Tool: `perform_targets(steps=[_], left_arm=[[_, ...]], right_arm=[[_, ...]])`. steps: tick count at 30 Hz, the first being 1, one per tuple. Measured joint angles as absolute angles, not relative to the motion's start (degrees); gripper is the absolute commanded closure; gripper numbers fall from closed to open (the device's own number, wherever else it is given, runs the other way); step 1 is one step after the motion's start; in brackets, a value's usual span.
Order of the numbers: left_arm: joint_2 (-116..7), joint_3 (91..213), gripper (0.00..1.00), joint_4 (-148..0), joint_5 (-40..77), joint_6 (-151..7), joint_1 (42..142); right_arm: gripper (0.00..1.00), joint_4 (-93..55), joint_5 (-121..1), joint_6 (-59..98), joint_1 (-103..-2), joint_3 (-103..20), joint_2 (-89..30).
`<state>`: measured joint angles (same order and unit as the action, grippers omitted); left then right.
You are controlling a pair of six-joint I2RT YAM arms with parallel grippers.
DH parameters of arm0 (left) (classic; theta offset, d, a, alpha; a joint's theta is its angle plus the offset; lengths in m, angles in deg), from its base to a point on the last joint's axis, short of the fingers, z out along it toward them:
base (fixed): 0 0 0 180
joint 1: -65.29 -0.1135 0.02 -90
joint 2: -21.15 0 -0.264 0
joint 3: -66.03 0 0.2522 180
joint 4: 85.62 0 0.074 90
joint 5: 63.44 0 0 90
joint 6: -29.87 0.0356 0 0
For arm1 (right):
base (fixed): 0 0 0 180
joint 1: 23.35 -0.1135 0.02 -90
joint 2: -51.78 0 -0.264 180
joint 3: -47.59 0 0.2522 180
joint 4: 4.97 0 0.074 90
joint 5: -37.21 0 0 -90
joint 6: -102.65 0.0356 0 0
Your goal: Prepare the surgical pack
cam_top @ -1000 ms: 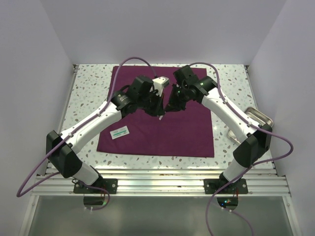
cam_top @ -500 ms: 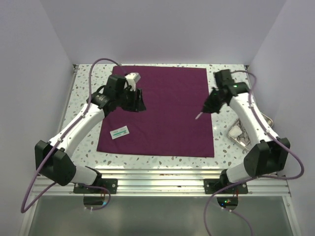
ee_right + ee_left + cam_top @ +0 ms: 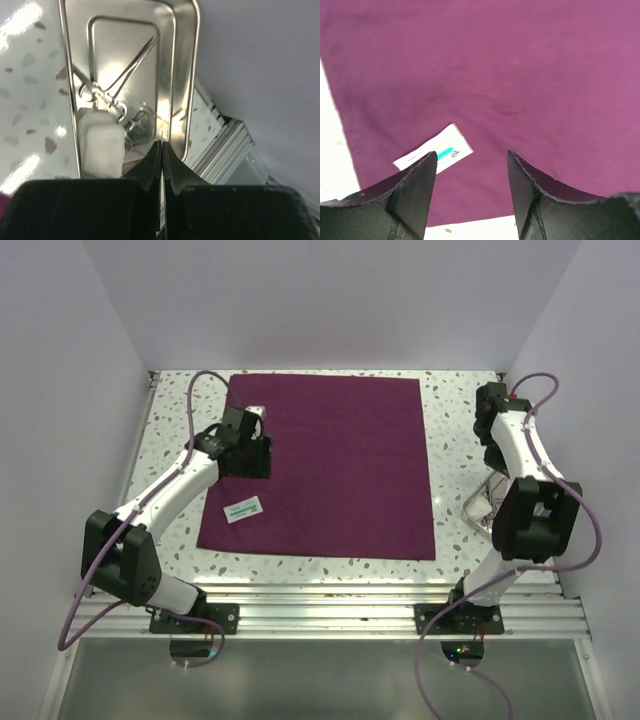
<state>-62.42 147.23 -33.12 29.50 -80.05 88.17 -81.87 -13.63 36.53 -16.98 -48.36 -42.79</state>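
On the speckled white table [image 3: 452, 435] lies one large maroon-purple fabric drape [image 3: 340, 460], flat and central. Its edges are square to the table's, and it looks near square, with no clear long axis. One small white card [image 3: 243, 510] rests near its front-left corner. Both arms have left the centre. The left claw [image 3: 470, 161] hangs over the drape's left part, jaws apart. The right claw [image 3: 161, 150] is pressed together above one shiny steel tray [image 3: 182, 75].

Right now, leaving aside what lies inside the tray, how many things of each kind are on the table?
Purple drape: 1
White label: 1
Steel tray: 1
Total: 3
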Motion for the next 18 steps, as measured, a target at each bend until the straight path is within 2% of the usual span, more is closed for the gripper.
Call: perform_targets(steps=[3,6,7,9,11,12,16,18], left_arm=[[-63.0,145.3,0.37,-32.9,31.7,-80.5,87.1],[-63.5,143.5,0.37,-32.7,33.0,-80.5,85.9],[-63.6,143.2,0.36,-32.7,33.1,-80.5,85.5],[-63.7,143.1,0.34,-32.6,33.3,-80.5,85.1],[-63.7,143.1,0.31,-32.6,33.5,-80.5,85.0],[-63.7,143.0,0.3,-32.7,33.7,-80.5,84.9],[-63.9,142.5,0.3,-32.7,33.8,-80.5,83.2],[-64.7,142.2,0.36,-32.8,33.3,-80.4,81.1]], right_arm=[[0.96,-80.5,-7.8,34.3,-16.9,-51.8,-50.1],[0.77,-79.7,-4.8,32.6,-16.6,-54.4,-56.3],[0.63,-79.5,-4.1,32.2,-16.5,-55.1,-58.0],[0.52,-79.3,-3.6,31.6,-16.5,-56.0,-60.4],[0.47,-79.4,-3.8,31.3,-16.5,-56.1,-61.2],[0.4,-79.5,-4.0,31.2,-16.6,-56.1,-61.2],[0.39,-80.1,-5.2,31.4,-17.4,-56.7,-60.2],[0.39,-81.5,-7.5,31.9,-18.9,-58.1,-58.7]])
